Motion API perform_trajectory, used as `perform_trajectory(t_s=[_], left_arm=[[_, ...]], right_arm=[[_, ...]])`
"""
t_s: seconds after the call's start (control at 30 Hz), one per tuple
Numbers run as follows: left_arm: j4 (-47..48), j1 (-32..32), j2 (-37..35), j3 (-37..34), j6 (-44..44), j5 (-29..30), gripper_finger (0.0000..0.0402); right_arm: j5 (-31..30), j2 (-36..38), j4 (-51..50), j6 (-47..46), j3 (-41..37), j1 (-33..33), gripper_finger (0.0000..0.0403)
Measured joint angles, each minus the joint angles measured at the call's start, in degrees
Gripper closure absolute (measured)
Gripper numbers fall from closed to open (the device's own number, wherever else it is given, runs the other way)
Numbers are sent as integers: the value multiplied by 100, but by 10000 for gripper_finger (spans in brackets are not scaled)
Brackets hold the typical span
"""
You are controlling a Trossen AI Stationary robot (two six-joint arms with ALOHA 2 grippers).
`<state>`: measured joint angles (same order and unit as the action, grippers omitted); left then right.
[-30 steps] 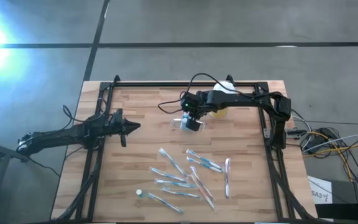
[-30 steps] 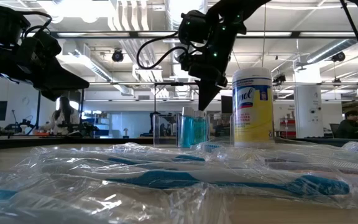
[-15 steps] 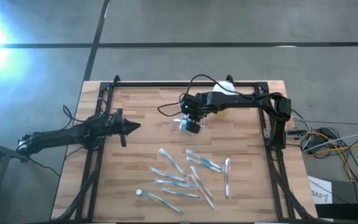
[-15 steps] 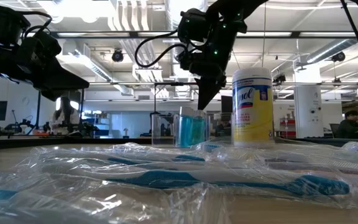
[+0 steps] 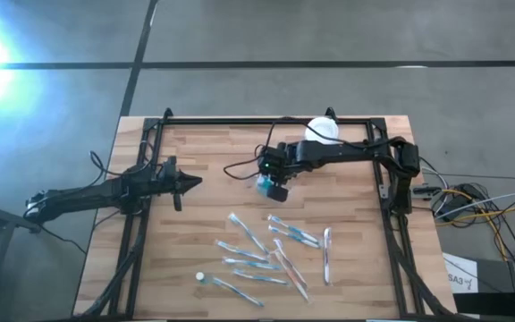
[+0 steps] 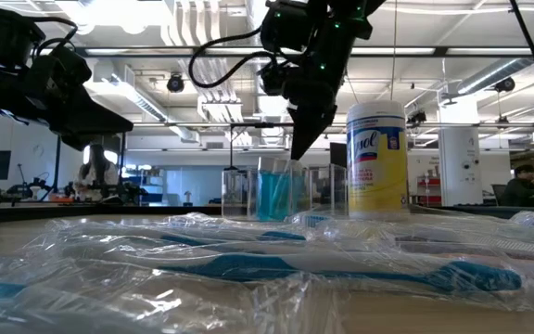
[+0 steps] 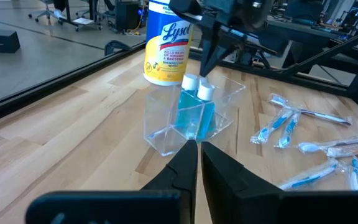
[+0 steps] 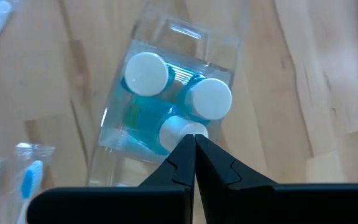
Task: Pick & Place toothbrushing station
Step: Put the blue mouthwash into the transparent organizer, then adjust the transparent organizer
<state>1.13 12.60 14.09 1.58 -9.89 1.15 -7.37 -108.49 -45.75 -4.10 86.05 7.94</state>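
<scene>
The toothbrushing station [image 5: 262, 184] is a small clear plastic holder with blue, white-capped bottles inside [image 8: 146, 73]. It stands by its base on the wooden table [image 5: 195, 233], near the middle [image 6: 269, 190] [image 7: 191, 118]. My right gripper [image 5: 268, 182] points steeply down over it, shut at its top [image 6: 295, 154] [image 8: 194, 138]. My left gripper [image 5: 197, 182] hovers at the table's left, shut on nothing [image 7: 199, 148], pointing toward the station. My right gripper meets the station at the top rim of its clear wall [image 8: 211, 144], right beside one white cap [image 8: 174, 129]. The fingers [image 7: 205, 62] come slanting down from the far right. The shut tips hide whether the thin wall lies between them. The station stays upright, base on the table.
A white-lidded, yellow-labelled canister [image 5: 323, 131] [image 6: 376, 158] stands behind the station at the far edge. Several wrapped toothbrushes [image 5: 271, 250] [image 6: 248, 264] lie scattered across the near half. A small white round thing [image 5: 200, 278] sits near the front. A black frame [image 5: 141, 224] edges the table.
My right gripper has swung toward the table's near edge, away from the canister, staying shut and at one height. The station has slid along the table with it and turned a little, staying upright.
</scene>
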Motion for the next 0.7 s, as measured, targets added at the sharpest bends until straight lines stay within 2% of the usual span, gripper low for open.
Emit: perform_trajectory(t_s=[0.33, 0.47, 0.7], left_arm=[[-9, 0, -2, 0, 33, 2, 376], [-11, 0, -2, 0, 85, 4, 376], [-20, -1, 2, 0, 0, 4, 376]], right_arm=[[40, 0, 114, 22, 253, -244, 394], [-547, 0, 53, -216, 275, -270, 394], [-605, -85, -118, -333, 159, -95, 394]])
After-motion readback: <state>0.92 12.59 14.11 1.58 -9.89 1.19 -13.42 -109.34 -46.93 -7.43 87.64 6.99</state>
